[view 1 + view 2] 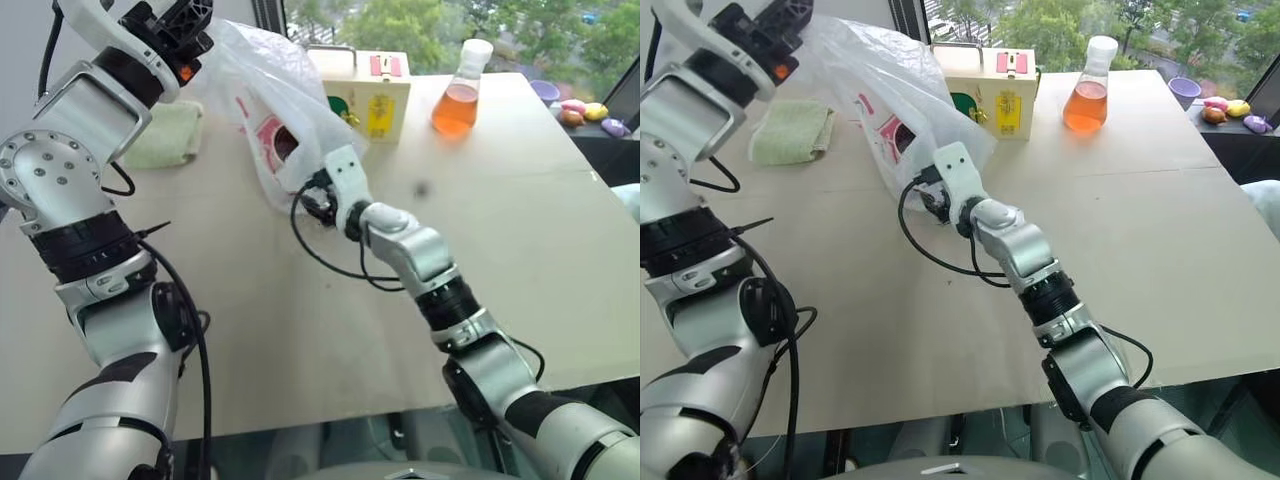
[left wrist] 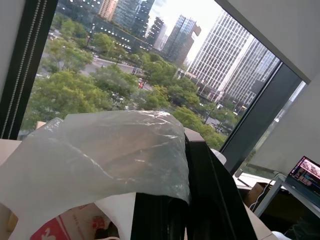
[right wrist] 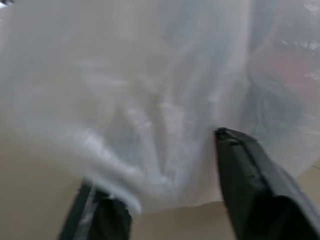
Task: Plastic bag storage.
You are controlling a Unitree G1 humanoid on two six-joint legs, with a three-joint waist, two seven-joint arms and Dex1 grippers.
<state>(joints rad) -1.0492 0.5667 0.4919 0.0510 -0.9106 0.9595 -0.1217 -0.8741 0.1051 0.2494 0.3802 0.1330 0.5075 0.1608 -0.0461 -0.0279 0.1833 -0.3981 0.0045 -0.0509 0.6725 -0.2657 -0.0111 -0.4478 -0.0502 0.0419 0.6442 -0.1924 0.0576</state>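
Setting: pale wooden tabletop (image 1: 520, 230) by a big window, trees and towers outside.
Bag: large thin crinkly translucent white plastic bag (image 1: 265, 90), hanging in the air, bottom edge draped near the table just in front of the yellow wooden box with a metal handle (image 1: 365, 90).
Left gripper (image 1: 185, 25): clamped tight on the bag's top, holding it up.
Right gripper (image 3: 170, 200): fingers partly apart, straddling the bag's lower edge, not clearly pinching yet.
Done: bag lifted and stretched out, roughly.
Left: probably all the folding or bunching, then stowing in the box.
Bystanders: folded pale-green towel (image 1: 792, 132), flask of orange liquid (image 1: 460, 95), untouched.
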